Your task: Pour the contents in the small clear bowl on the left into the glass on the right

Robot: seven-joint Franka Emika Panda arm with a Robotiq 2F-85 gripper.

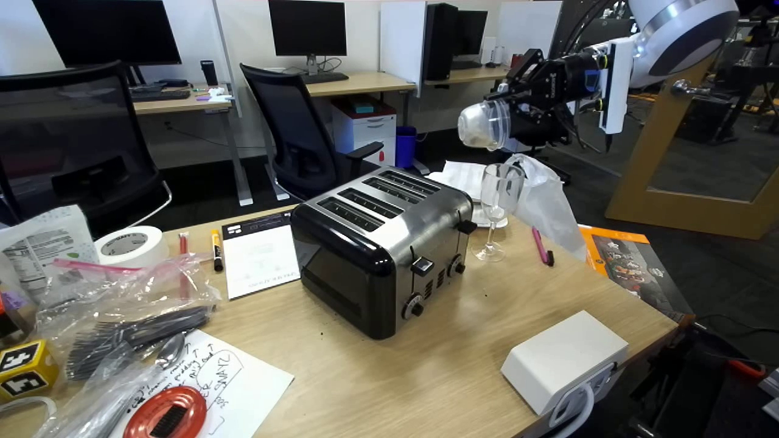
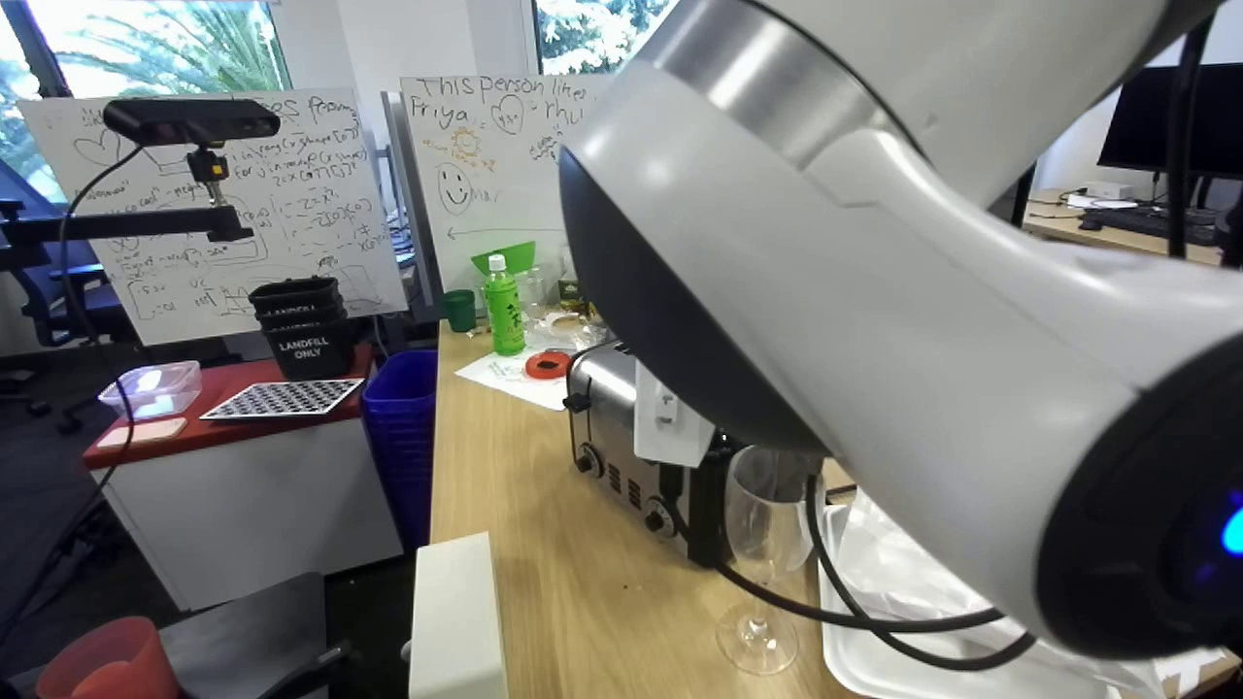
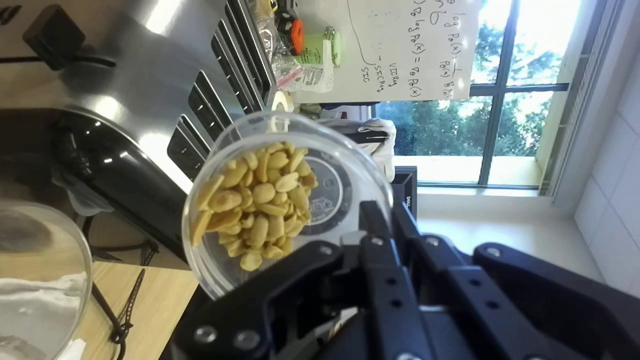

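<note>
Bowl is up in the air, tipped onto its side, above the glass and slightly left of it in an exterior view; apart from it. Clear, thin-walled: probably light plastic, springy, a bit slick. Nuts heaped on its low wall, a few right at the lip. Likely dry and loose, apt to go in a rush, not a trickle. Glass stands upright on the table, long thin stem; looks breakable and top-heavy, so no knocks. Further right, gripper pinched on the bowl's upper wall at the rim, one of its fingers seemingly inside, its mate outside. Good place to hold, I judge: opposite the pouring lip. Moderate squeeze wanted; too hard could buckle the wall, too slack could let the bowl swivel as the nuts shift. Next tip wants to be slow.
</note>
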